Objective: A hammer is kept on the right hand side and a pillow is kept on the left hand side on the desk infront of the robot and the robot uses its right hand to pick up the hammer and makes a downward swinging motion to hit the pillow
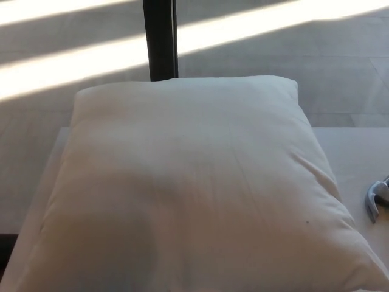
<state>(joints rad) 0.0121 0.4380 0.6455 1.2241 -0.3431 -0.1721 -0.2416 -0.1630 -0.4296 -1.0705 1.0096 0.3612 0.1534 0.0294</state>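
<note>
Only the hammer (375, 202) head shows beside the pillow (188, 188).

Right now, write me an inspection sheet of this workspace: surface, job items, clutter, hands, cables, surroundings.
Surface: pale desk, mostly covered by the pillow; bare strips show at the right and the far left.
Job's things: white pillow lies flat and fills most of the view; the metal head of the hammer shows at the right edge, on the desk beside the pillow, its handle out of frame.
Clutter: nothing seen.
Hands: neither robot hand is in view.
Cables: nothing seen.
Surroundings: grey floor beyond the desk with bright sunlight bands; a dark upright post stands behind the pillow.
</note>
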